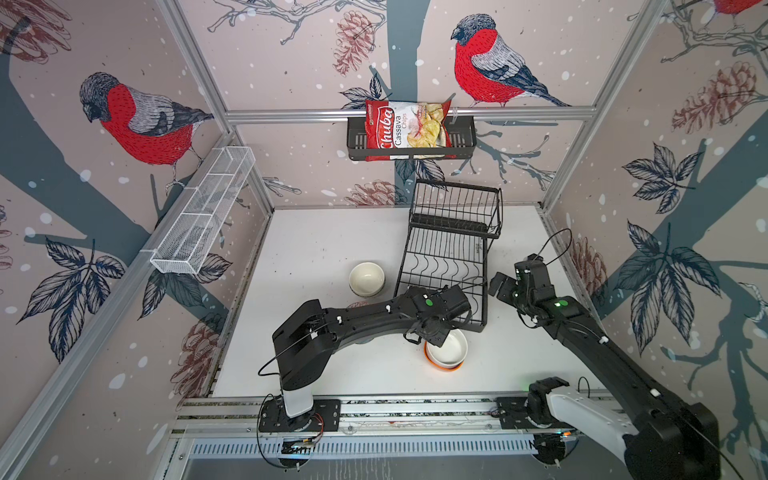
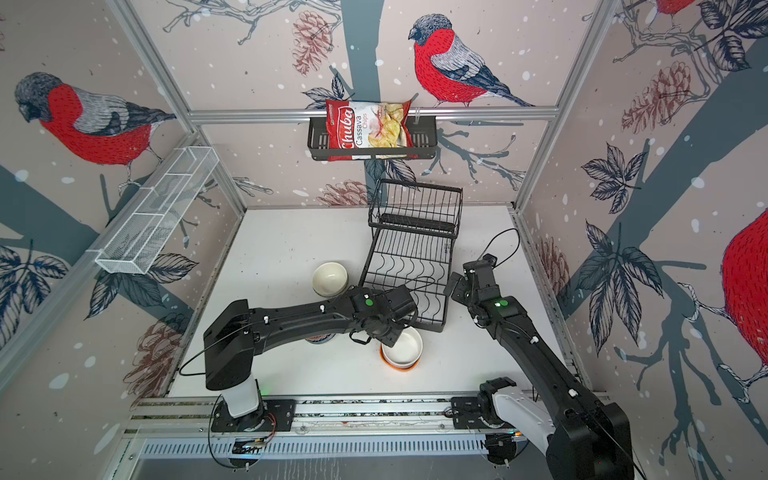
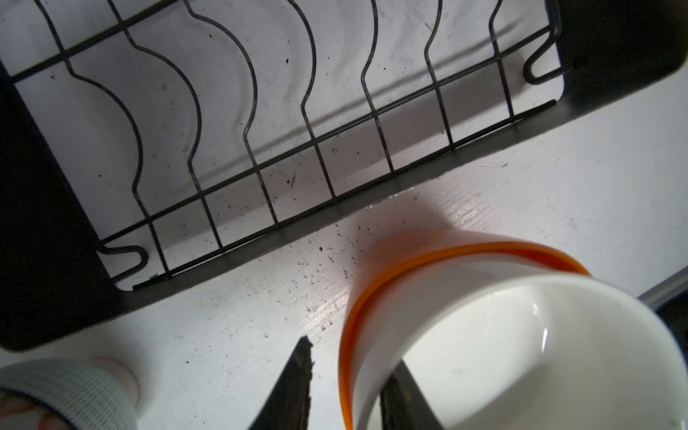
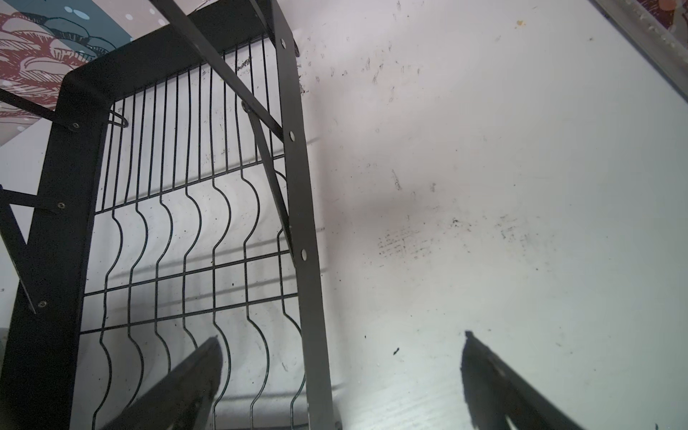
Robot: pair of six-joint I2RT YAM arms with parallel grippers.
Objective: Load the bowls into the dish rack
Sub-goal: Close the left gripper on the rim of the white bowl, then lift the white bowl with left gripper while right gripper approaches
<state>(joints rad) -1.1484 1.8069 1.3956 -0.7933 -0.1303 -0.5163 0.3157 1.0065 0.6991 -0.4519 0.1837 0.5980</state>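
Note:
A white bowl (image 1: 451, 349) sits nested in an orange bowl (image 1: 444, 366) just in front of the black wire dish rack (image 1: 446, 257). My left gripper (image 1: 436, 338) straddles their wall. In the left wrist view one finger (image 3: 400, 402) is inside the white bowl (image 3: 521, 353) and the other finger (image 3: 296, 376) is outside, a small gap from the orange bowl (image 3: 348, 335). A cream bowl (image 1: 366, 278) stands left of the rack. A blue-patterned bowl (image 3: 67, 394) lies under the left arm. My right gripper (image 1: 498, 286) hovers open over the rack's right edge (image 4: 301, 223), empty.
A black wall basket (image 1: 461, 137) holding a chips bag (image 1: 409, 129) hangs on the back wall. A long white mesh tray (image 1: 203, 216) is fixed to the left wall. The arms' mounting rail (image 1: 395, 409) runs along the table's front edge.

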